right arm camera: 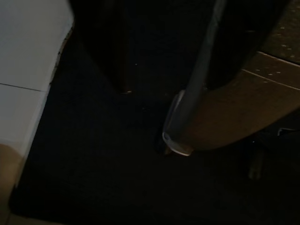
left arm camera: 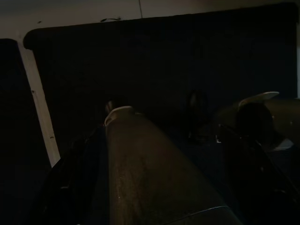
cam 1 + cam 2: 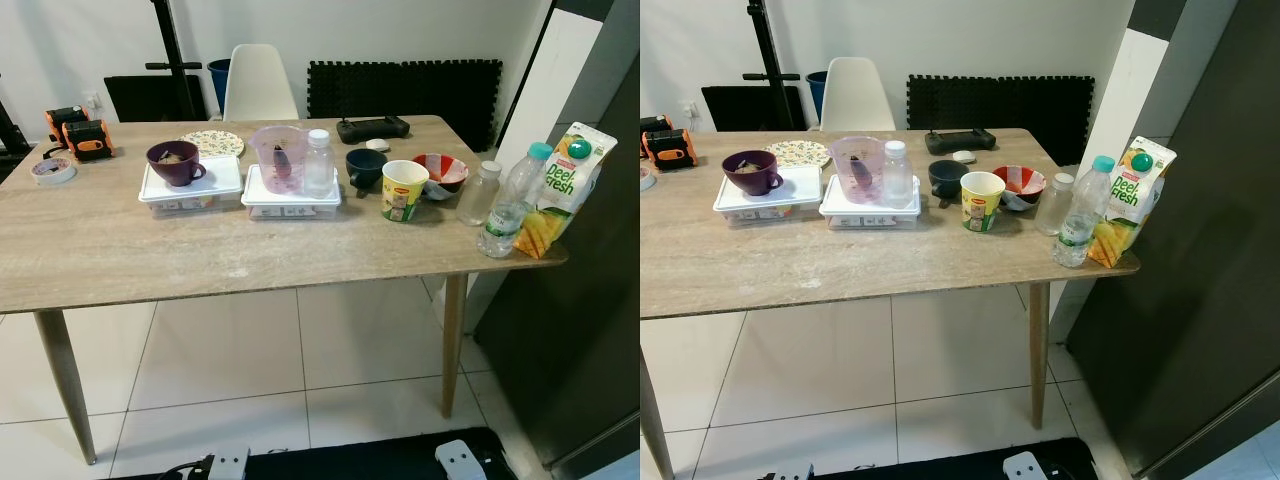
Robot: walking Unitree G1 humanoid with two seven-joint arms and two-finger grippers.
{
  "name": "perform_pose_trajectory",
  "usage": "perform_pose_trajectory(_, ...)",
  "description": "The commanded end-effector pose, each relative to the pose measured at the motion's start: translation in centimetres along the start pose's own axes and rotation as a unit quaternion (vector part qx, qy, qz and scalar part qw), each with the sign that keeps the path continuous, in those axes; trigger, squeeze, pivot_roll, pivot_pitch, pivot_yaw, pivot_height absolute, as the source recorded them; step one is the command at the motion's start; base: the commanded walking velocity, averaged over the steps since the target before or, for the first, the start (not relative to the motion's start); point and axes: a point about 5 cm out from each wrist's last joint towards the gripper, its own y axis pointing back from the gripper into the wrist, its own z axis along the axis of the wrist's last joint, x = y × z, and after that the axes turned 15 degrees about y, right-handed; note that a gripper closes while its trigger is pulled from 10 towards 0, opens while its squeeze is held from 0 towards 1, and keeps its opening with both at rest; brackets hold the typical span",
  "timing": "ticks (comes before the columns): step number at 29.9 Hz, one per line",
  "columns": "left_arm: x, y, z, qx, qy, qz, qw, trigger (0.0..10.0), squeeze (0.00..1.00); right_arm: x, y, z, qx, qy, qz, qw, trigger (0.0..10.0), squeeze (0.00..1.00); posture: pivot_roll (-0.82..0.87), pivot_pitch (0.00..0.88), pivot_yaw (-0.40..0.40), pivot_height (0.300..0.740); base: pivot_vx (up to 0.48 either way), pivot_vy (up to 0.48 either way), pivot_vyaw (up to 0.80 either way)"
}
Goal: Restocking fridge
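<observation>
Front right corner of table: orange-green juice carton (image 3: 565, 188) stood at the wooden table (image 3: 130, 255) edge, touching a clear teal-capped water bottle (image 3: 510, 203).
Right half: small clear bottle (image 3: 478, 193), red-white bowl (image 3: 440, 173), yellow paper cup (image 3: 403, 190), dark blue cup (image 3: 365, 167).
Middle: two white lidded boxes (image 3: 192, 186) carried a purple mug (image 3: 174, 163), pink jug (image 3: 278, 157), white-capped bottle (image 3: 317, 163).
Right of table: dark fridge (image 3: 590, 300).
Grippers: both wrist views too dark, finger state cannot be told.

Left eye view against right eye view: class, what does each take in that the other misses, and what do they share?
Left eye: the whole tape roll at the table's left end. Right eye: a wider stretch of the dark fridge. Shared: the juice carton, water bottle and yellow cup on the table.
</observation>
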Motion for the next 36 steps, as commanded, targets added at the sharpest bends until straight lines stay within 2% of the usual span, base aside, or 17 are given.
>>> perform_pose_trajectory(1, -0.28, 0.0, -0.88, 0.016, -0.003, 0.004, 1.0, 10.0, 0.0, 0.25, -0.02, -0.19, -0.001, -0.003, 0.004, 1.0, 10.0, 1.0, -0.04, 0.0, -0.05, 0.74, 0.0, 0.0, 0.0)
perform_pose_trajectory(11, -0.17, 0.0, -0.8, 0.013, 0.012, 0.009, 1.0, 10.0, 0.0, 0.28, -0.03, -0.15, -0.003, -0.003, 0.004, 1.0, 10.0, 1.0, -0.04, 0.0, -0.05, 0.74, 0.0, 0.0, 0.0)
perform_pose_trajectory(12, -0.09, 0.02, -0.74, 0.011, 0.023, 0.008, 1.0, 10.0, 0.03, 0.29, -0.03, -0.16, -0.003, -0.003, 0.004, 1.0, 10.0, 1.0, -0.04, 0.0, -0.05, 0.74, 0.0, 0.0, 0.0)
perform_pose_trajectory(13, 0.03, 0.04, -0.5, 0.003, 0.039, 0.005, 0.999, 10.0, 1.0, 0.31, -0.03, -0.18, -0.003, -0.004, 0.005, 1.0, 10.0, 1.0, -0.04, 0.0, -0.047, 0.74, 0.0, 0.0, 0.0)
perform_pose_trajectory(17, 0.3, 0.1, -0.22, -0.005, 0.059, 0.004, 0.998, 10.0, 1.0, 0.3, -0.03, -0.16, -0.004, -0.006, 0.005, 1.0, 10.0, 1.0, -0.04, 0.0, -0.046, 0.74, 0.0, 0.0, 0.0)
perform_pose_trajectory(25, 0.55, 0.17, -0.32, -0.007, 0.069, 0.015, 0.998, 10.0, 1.0, 0.24, -0.03, -0.08, -0.005, -0.011, 0.003, 1.0, 10.0, 1.0, -0.04, 0.0, -0.046, 0.74, 0.0, 0.0, 0.0)
perform_pose_trajectory(26, 0.52, 0.15, -0.35, -0.005, 0.069, 0.017, 0.997, 10.0, 1.0, 0.21, -0.03, -0.03, -0.006, -0.012, 0.003, 1.0, 10.0, 0.28, -0.04, 0.0, -0.048, 0.74, 0.0, 0.0, 0.0)
perform_pose_trajectory(27, 0.49, 0.14, -0.37, -0.004, 0.071, 0.017, 0.997, 10.0, 1.0, 0.19, -0.03, -0.02, -0.007, -0.014, 0.003, 1.0, 10.0, 0.02, -0.04, 0.0, -0.048, 0.74, 0.0, 0.0, 0.0)
perform_pose_trajectory(28, 0.42, 0.12, -0.37, -0.005, 0.073, 0.014, 0.997, 10.0, 0.0, 0.15, -0.03, 0.06, -0.007, -0.014, 0.003, 1.0, 10.0, 0.0, -0.04, 0.0, -0.048, 0.74, 0.0, 0.0, 0.0)
perform_pose_trajectory(36, 0.63, 0.18, -0.33, -0.009, 0.079, 0.019, 0.997, 10.0, 0.0, 0.05, -0.02, 0.73, -0.034, -0.011, 0.007, 0.999, 10.0, 0.0, -0.04, 0.0, -0.049, 0.74, 0.0, 0.0, 0.08)
